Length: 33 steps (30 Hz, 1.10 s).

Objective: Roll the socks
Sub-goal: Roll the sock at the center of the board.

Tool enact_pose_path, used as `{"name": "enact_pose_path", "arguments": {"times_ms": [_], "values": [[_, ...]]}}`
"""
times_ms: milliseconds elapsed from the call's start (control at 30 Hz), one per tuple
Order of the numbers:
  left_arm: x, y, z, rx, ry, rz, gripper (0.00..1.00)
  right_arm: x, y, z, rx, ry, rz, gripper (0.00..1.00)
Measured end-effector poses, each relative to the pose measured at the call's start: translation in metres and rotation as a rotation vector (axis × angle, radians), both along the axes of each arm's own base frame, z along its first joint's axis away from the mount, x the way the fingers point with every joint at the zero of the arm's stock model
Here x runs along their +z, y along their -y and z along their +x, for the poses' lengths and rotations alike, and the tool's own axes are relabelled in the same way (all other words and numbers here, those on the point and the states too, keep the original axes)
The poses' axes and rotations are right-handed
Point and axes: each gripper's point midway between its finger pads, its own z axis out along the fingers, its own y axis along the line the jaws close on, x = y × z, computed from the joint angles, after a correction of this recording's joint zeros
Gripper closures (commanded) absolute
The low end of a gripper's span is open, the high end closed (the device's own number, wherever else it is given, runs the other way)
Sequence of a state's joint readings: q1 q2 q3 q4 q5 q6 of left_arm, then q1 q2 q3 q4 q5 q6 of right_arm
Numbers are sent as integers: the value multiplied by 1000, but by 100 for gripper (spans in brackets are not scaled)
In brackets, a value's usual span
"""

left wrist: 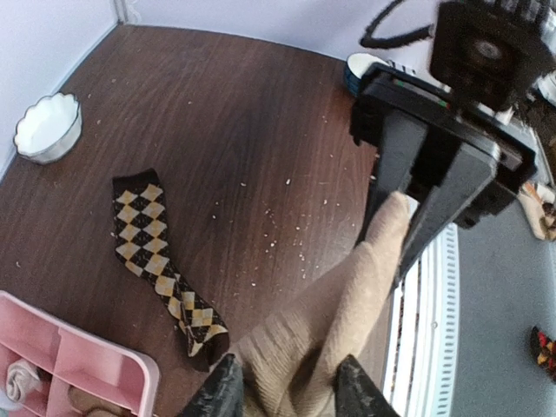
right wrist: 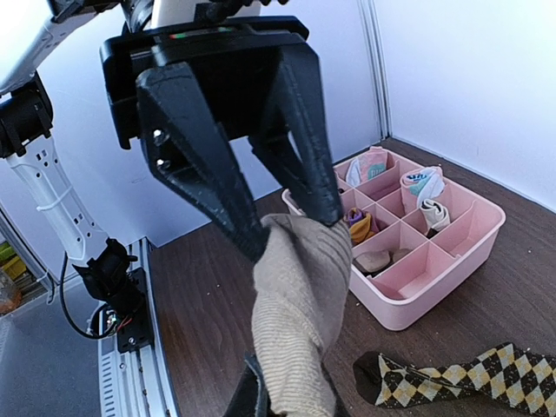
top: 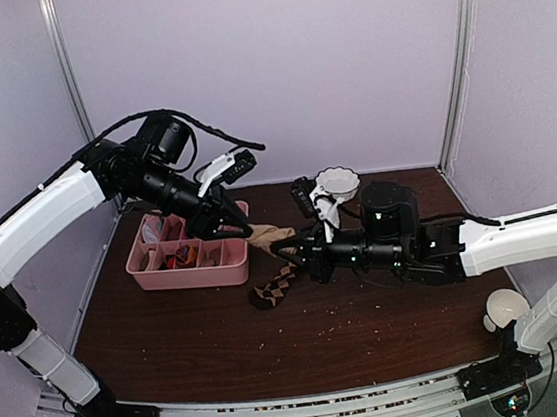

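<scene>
As left pincer [right wrist: 294, 233] opens and right pincer [left wrist: 388, 236] clamps tan sock [left wrist: 330, 330], argyle sock [left wrist: 152, 248] beside tray [left wrist: 130, 358]

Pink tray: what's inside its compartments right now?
Small rolled bundles sit in several compartments of the pink tray; others look empty. In the right wrist view, part of it is hidden behind the left gripper and the tan sock it is letting go.

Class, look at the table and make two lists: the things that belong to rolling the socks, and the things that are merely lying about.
For the job:
- tan sock, gripped by the right gripper as the left gripper opens
- argyle sock, flat on the table

Lying about:
- pink divided tray holding small bundles
- white fluted bowl
- another bowl at the front right
</scene>
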<state>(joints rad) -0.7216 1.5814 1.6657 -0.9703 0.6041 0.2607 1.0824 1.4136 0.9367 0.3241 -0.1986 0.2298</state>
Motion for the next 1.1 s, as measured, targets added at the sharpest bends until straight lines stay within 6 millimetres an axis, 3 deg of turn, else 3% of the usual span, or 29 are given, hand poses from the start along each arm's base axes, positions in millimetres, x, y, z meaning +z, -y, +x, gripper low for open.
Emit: {"name": "enact_pose_path", "arguments": {"times_ms": [300, 567, 833, 900, 933, 967, 1000, 1100], "values": [[5, 2, -24, -106, -72, -53, 52, 9, -4, -7, 25, 31, 4, 100], [3, 3, -30, -131, -102, -63, 53, 14, -8, -21, 75, 56, 4, 100], [18, -1, -47, -218, -121, -96, 51, 20, -1, -30, 100, 130, -39, 100], [31, -4, -47, -226, -114, -123, 45, 24, 6, -33, 109, 174, -65, 100], [38, -7, -44, -225, -114, -144, 36, 27, 9, -35, 113, 198, -74, 100], [45, -10, -40, -217, -115, -163, 9, 29, 12, -38, 122, 225, -88, 100], [51, -15, -33, -198, -113, -183, 3, 30, 16, -41, 127, 252, -102, 100], [59, -26, -16, -121, -149, -211, 2, 26, 20, -47, 147, 316, -168, 100]]}}
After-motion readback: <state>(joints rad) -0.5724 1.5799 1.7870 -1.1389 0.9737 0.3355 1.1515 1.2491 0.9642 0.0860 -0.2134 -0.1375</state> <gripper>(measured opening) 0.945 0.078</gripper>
